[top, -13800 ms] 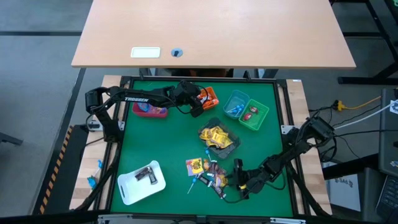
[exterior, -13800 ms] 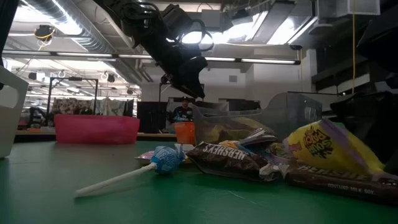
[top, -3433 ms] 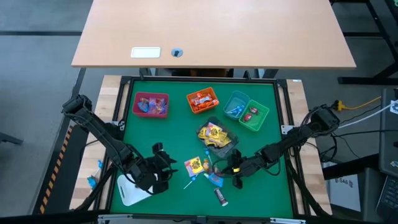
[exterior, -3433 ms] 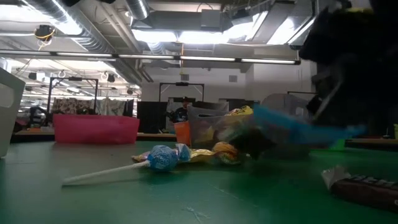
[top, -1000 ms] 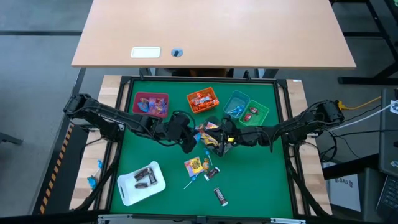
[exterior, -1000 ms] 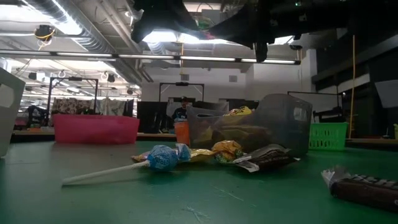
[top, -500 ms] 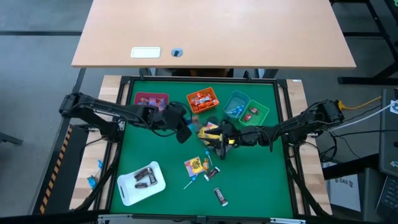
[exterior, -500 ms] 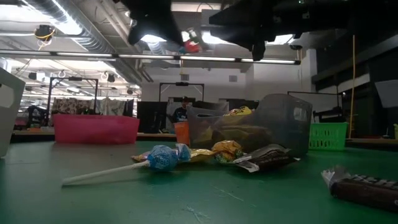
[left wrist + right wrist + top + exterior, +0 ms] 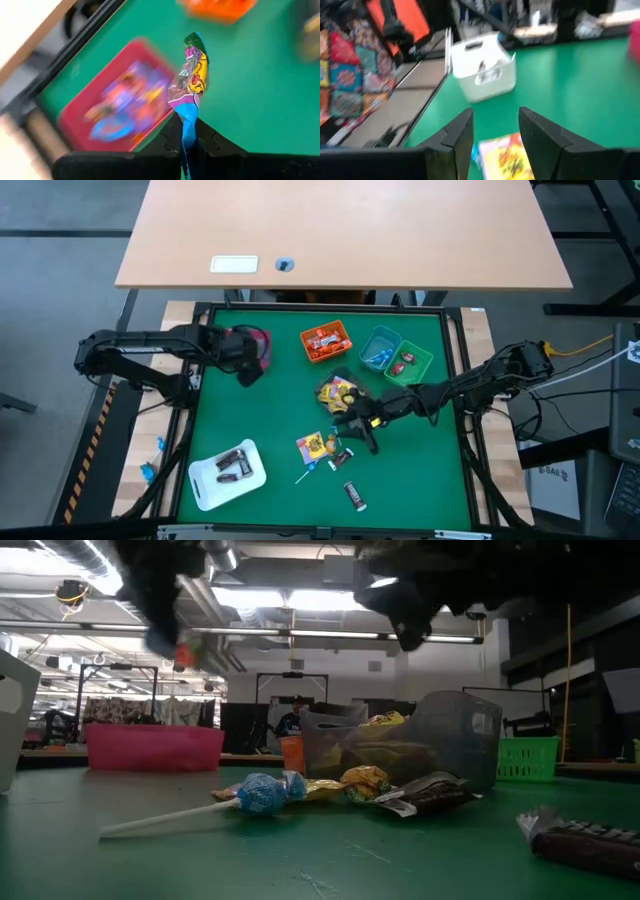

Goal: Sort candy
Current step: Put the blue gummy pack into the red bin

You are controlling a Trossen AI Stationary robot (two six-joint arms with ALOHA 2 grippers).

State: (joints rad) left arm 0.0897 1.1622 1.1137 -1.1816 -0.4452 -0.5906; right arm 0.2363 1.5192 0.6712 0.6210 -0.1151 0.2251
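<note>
Along the far edge of the table [image 9: 420,480] four bins [image 9: 325,341] stand in a row. The left gripper [image 9: 246,368], pinching a wrapper [image 9: 192,80], hangs over the leftmost bin [image 9: 256,340]. A fifth bin [image 9: 340,393] sits mid-table, the right gripper [image 9: 350,426] just in front of it. Loose candy [image 9: 316,447] lies nearer the front, with a tray [image 9: 227,473] at the front left corner.
</note>
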